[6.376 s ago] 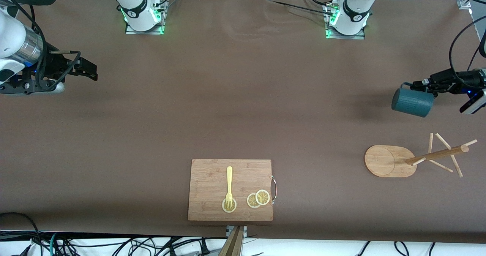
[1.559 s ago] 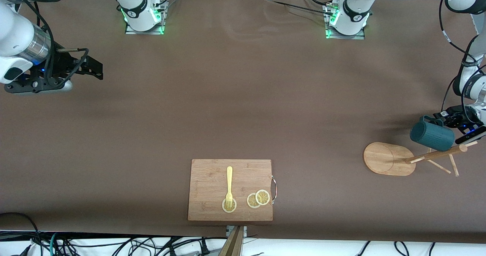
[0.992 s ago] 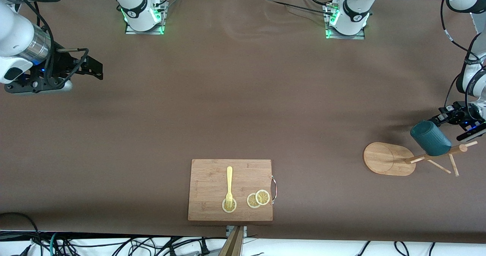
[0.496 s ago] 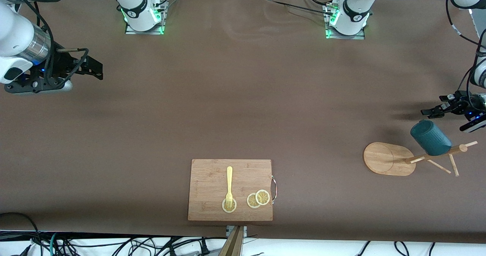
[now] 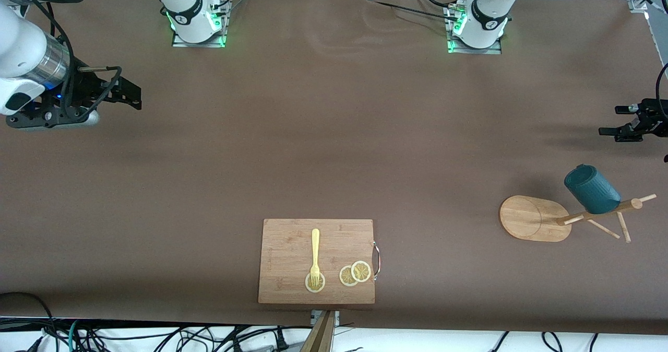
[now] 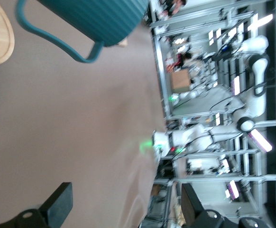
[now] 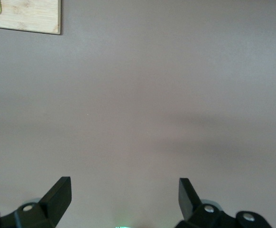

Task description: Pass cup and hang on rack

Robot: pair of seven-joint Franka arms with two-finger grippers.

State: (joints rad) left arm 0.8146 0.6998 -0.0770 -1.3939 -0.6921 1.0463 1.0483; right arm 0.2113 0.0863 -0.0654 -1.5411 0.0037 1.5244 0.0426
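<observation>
Cup (image 5: 592,188) hangs on rack (image 5: 535,219); left gripper (image 5: 616,124), right gripper (image 5: 128,91) wide, empty; cutting board (image 5: 292,247) well apart.

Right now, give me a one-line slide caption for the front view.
Cup hangs on rack; left gripper open above the table; right gripper waits open.
</observation>
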